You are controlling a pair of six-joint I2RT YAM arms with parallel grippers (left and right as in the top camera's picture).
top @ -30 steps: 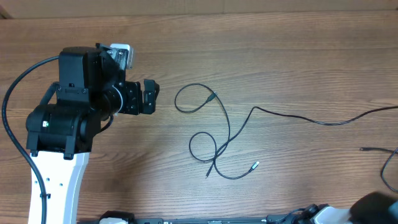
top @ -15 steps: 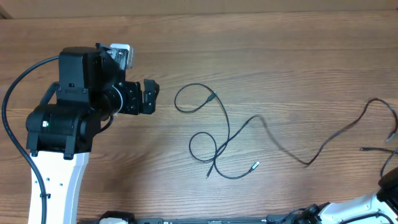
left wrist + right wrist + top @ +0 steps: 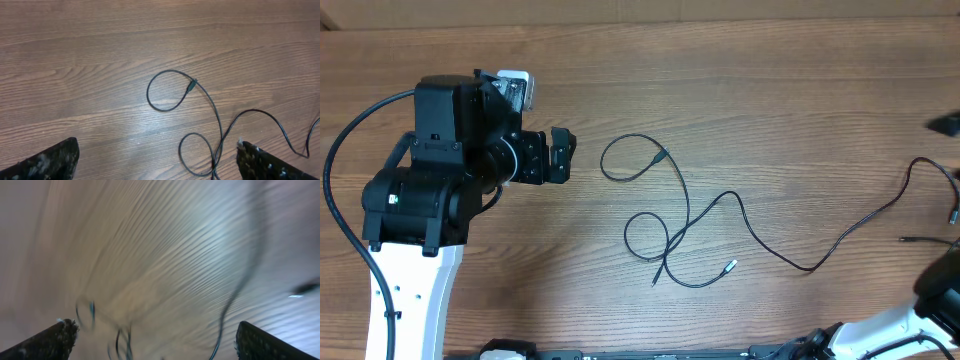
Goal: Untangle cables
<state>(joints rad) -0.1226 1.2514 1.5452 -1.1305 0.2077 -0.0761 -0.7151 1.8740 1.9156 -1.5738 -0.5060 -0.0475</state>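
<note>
**Pincers agape, cords slack on the wood**

Left pincer [image 3: 157, 162] stood wide open in its wrist view. Its two dark fingertips [image 3: 50, 161] sat at the bottom corners with only table and loose cords between them. From overhead it hung over the left half of the table, pointing right and holding nothing, well apart from the cords.

The right pincer [image 3: 160, 340] likewise showed its tips far apart at the bottom corners of its own view, with nothing gripped between them. That picture was badly smeared, so only streaked wood grain and a few dark cord lines could be made out. Overhead, only part of the right arm [image 3: 930, 300] showed, at the near right corner.

The cables [image 3: 670, 215] lay flat and loose around the middle of the table, to the right of the left pincer. A rounded far loop [image 3: 612, 160] closed at a small plug [image 3: 661, 156]. From there the cord curved nearward to a smaller near loop [image 3: 632, 238], where two strands crossed. Two free tips lay just beyond the crossing, on the near side. A long cord [image 3: 810, 268] ran right from the crossing, dipped toward the near edge, then rose to the right edge of the table. A short separate end [image 3: 920, 240] lay near that same edge.
</note>
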